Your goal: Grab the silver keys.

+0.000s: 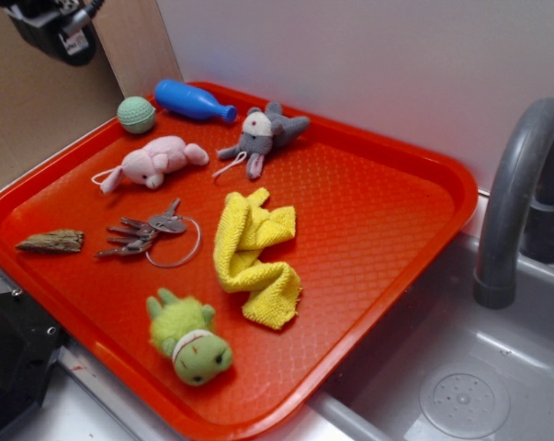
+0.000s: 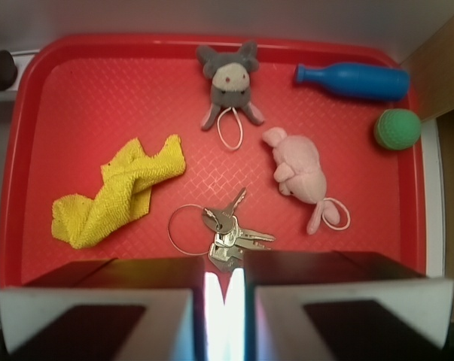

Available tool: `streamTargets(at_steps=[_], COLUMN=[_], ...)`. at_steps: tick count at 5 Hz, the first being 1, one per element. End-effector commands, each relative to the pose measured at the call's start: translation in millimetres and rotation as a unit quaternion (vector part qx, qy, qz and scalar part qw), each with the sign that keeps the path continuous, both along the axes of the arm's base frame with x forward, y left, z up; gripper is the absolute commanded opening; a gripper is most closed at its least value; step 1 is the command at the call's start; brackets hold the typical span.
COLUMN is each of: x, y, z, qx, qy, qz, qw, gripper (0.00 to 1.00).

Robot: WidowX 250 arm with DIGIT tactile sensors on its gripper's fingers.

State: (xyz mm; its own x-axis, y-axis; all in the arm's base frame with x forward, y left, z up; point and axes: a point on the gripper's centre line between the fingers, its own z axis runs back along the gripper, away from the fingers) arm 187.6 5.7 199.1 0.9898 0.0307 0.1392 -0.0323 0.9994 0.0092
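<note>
The silver keys [image 1: 146,231] lie fanned out on a thin wire ring on the left part of the red tray [image 1: 387,220]. In the wrist view the silver keys [image 2: 228,232] sit just beyond my fingertips, their lower end hidden behind the pads. My gripper [image 1: 61,32] hangs high above the tray's far left corner, well clear of the keys. In the wrist view the gripper [image 2: 225,274] has its jaws drawn together with only a narrow bright slit between them and nothing held.
Around the keys lie a brown wood-like chip [image 1: 50,242], a pink plush [image 1: 155,162], a grey plush [image 1: 260,136], a yellow cloth [image 1: 256,255] and a green plush [image 1: 188,338]. A blue bottle [image 1: 194,99] and green ball [image 1: 136,114] sit at the back. A faucet [image 1: 520,197] and sink stand to the right.
</note>
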Motion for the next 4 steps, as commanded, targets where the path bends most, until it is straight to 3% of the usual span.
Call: streamTargets(at_steps=[1, 2, 3, 4], x=[25.8, 54.7, 61.5, 47.3], y=[-0.4, -0.5, 1.9, -13.4], z=[-17.1, -38.6, -68.9, -94.2], qx=[-0.02, 0.001, 0.018, 0.045], qy=[0.003, 0.019, 0.022, 0.035], qz=[-0.065, -0.188, -0.309, -0.425], qw=[0.998, 0.982, 0.951, 0.903], gripper=[1.0, 1.0, 1.0, 1.0])
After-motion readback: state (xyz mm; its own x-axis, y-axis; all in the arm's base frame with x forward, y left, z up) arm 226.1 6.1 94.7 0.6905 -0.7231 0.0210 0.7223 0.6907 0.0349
